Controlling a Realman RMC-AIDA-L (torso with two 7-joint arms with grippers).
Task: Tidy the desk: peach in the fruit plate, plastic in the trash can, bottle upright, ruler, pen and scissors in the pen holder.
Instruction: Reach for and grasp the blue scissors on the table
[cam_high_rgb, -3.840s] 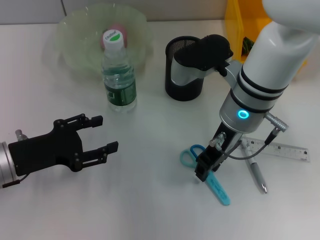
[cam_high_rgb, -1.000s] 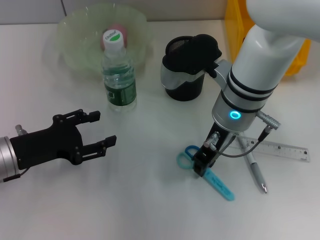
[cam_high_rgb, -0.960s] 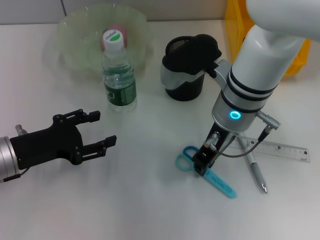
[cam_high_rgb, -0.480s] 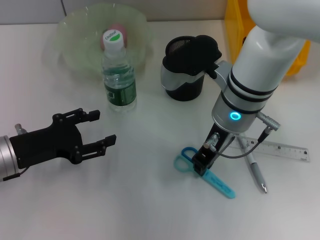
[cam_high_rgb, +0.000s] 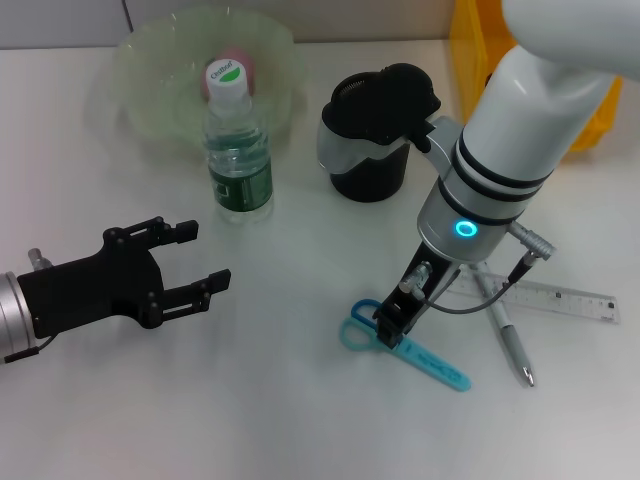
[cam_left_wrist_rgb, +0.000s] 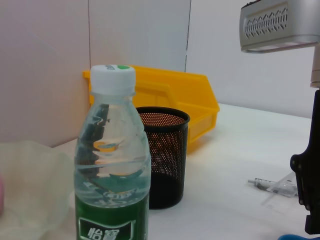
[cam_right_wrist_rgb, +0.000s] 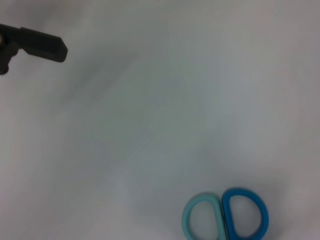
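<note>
Desk tidy partly done: the stationery is left.

The pink peach (cam_high_rgb: 234, 62) already lies in the pale green translucent fruit plate (cam_high_rgb: 140, 75), and the clear plastic water bottle with green label (cam_high_rgb: 236, 150) stands upright just in front of it on the white bench (cam_high_rgb: 280, 400). The black mesh pen holder (cam_high_rgb: 366, 178) looks empty in the left wrist view. The right end effector (cam_high_rgb: 391, 327) sits low over the blue-handled scissors (cam_high_rgb: 405, 344), touching or nearly so; whether it grips them I cannot tell. The silver pen (cam_high_rgb: 503, 333) and clear plastic ruler (cam_high_rgb: 560, 297) lie beside it, untouched. The left end effector (cam_high_rgb: 190, 265) hovers spread wide, holding nothing, well apart. No loose plastic scrap shows; the yellow bin (cam_high_rgb: 480, 60) stands behind.
</note>
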